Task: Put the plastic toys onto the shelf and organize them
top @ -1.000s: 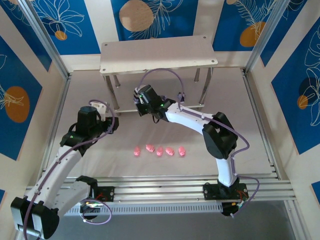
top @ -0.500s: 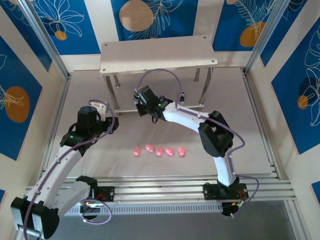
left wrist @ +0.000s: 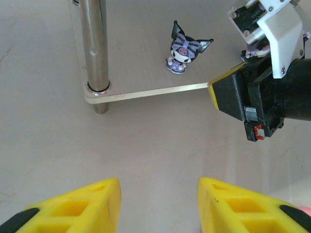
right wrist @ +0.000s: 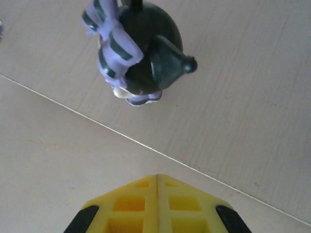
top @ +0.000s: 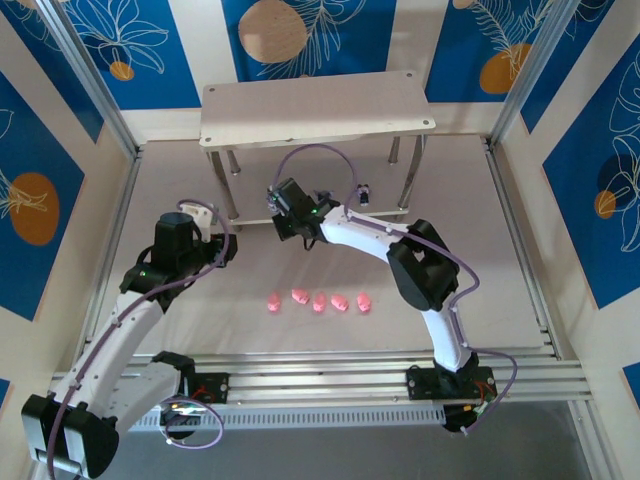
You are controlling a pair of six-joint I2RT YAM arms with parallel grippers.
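Yellow-padded left gripper (left wrist: 158, 194) low over counter (left wrist: 146, 145), jaws partly apart, nothing between them. Silver leg (left wrist: 95, 48) of shelf (top: 320, 105) stands at left corner of lower board (left wrist: 136, 58). Dark purple toy (left wrist: 182, 48) upright on lower board, near front edge, right of leg. Right gripper (right wrist: 157, 184) just off board's front edge, jaws pressed together, empty; toy just ahead, not touching. Five pink toys (top: 318, 300) in row on counter between arms, well apart from shelf.

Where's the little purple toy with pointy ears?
In the left wrist view, the purple toy stands on the shelf's lower board, right of a silver leg.
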